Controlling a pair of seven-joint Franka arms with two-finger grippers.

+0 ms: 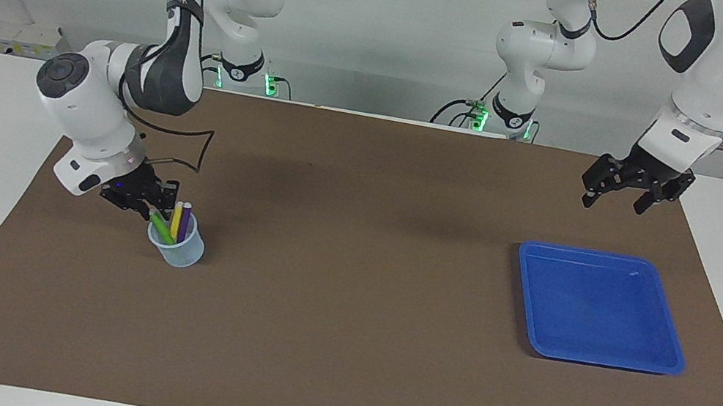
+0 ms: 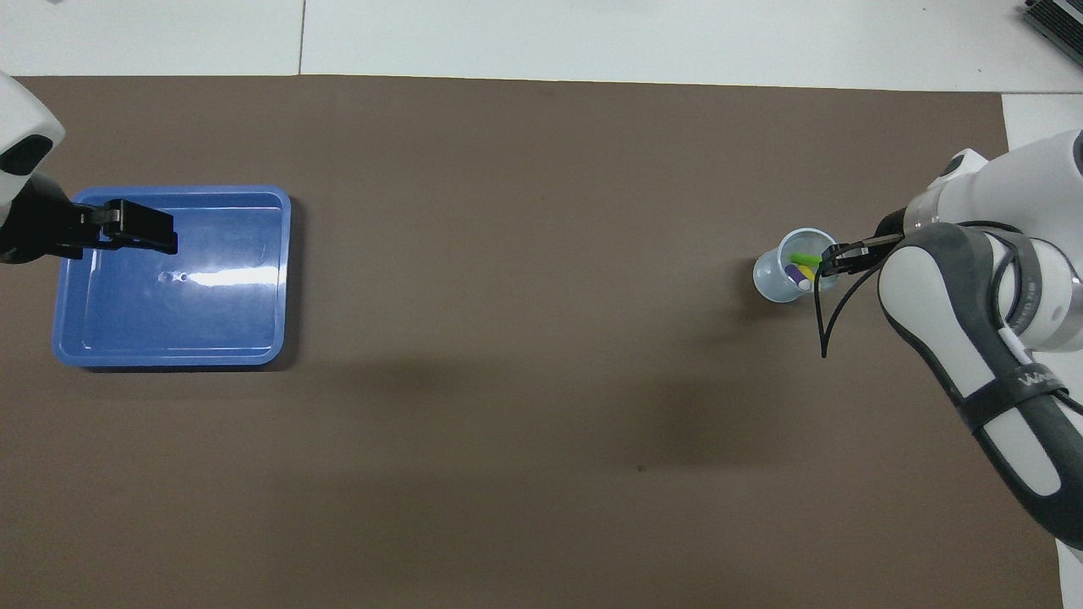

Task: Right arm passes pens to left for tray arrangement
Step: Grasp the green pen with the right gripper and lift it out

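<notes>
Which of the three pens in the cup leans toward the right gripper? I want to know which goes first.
The green pen: it tilts toward the right gripper, its whitish end at the fingertips, while the yellow pen and purple pen stand nearly upright.

Small lettering runs along the grey strap of the right arm point(image 2: 1028, 378), but it cannot be read.

Facing view: high camera across the bench point(image 1: 331, 376), looking back at both arm bases, whole mat in frame; overhead view: high above the robots' end, looking steeply down and forward, similar range; both share the mat, tray point(image 1: 671, 347) and cup point(image 2: 774, 283), half a turn apart.
</notes>
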